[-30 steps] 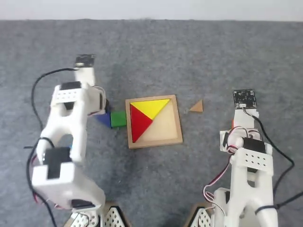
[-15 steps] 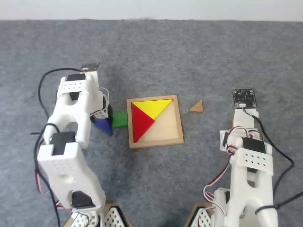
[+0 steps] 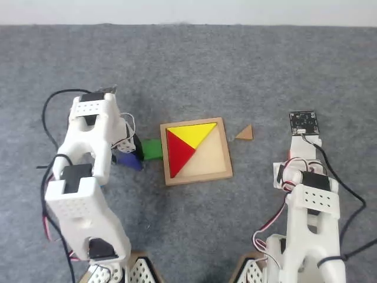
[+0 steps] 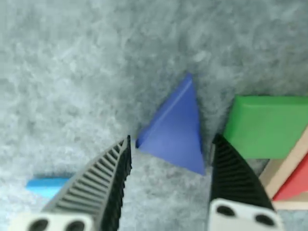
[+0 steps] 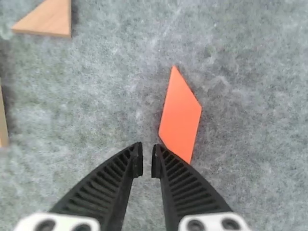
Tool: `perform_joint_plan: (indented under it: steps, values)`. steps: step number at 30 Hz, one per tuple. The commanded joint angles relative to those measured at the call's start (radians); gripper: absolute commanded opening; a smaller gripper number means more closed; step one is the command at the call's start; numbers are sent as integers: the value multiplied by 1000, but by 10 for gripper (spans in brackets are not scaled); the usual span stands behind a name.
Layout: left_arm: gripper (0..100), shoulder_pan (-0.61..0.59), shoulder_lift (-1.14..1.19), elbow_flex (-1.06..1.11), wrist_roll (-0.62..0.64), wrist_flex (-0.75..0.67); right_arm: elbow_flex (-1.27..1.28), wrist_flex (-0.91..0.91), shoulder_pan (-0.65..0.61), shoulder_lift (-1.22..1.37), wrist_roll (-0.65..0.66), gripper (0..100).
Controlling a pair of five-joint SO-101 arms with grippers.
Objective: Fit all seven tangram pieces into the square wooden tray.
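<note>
The square wooden tray (image 3: 198, 178) holds a yellow triangle (image 3: 191, 132) and a red triangle (image 3: 178, 152). A green square (image 3: 153, 148) touches the tray's left rim. Just left of it a blue triangle (image 4: 175, 130) lies on the carpet, and my left gripper (image 4: 172, 144) stands open with one finger on each side of it. The green square (image 4: 264, 125) is close to one finger. My right gripper (image 5: 147, 149) is shut and empty, just beside an orange parallelogram (image 5: 180, 115). A plain wooden triangle (image 3: 244, 133) lies right of the tray.
A light blue piece (image 4: 45, 185) lies on the carpet behind my left gripper's finger. The tray's corner (image 4: 284, 168) sits beyond the green square. The wooden triangle (image 5: 48, 19) lies farther out from my right gripper. Grey carpet covers the table.
My left arm has swung in and lowered over the blue triangle. The green square and the tray have slid a little to the right. The right arm has kept still.
</note>
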Motion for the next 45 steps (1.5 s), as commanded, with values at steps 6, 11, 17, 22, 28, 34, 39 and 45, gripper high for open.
perform_joint_plan:
  steps: [6, 11, 17, 22, 28, 34, 39, 45]
  values:
    - [282, -28, -316, 254, 133, -86, -8, -16, -13, -33, 20, 51]
    - [289, -23, -270, 298, 181, -189, -5, -8, -56, -33, 23, 51]
    - [290, -26, -137, 199, 184, -190, -5, -5, -58, -41, 25, 51]
    - [288, -29, -80, 145, 229, -192, -5, -5, -58, -42, 25, 51]
    - [287, -23, -57, 137, 233, -190, -5, -4, -58, -42, 26, 51]
    - [255, 17, -60, 185, 233, -183, -6, 15, -56, -42, 26, 51]
    - [227, 68, -64, 188, 235, -192, -6, 15, -56, -42, 26, 51]
    - [195, 58, -64, 188, 258, -209, -6, 15, -56, -42, 26, 51]
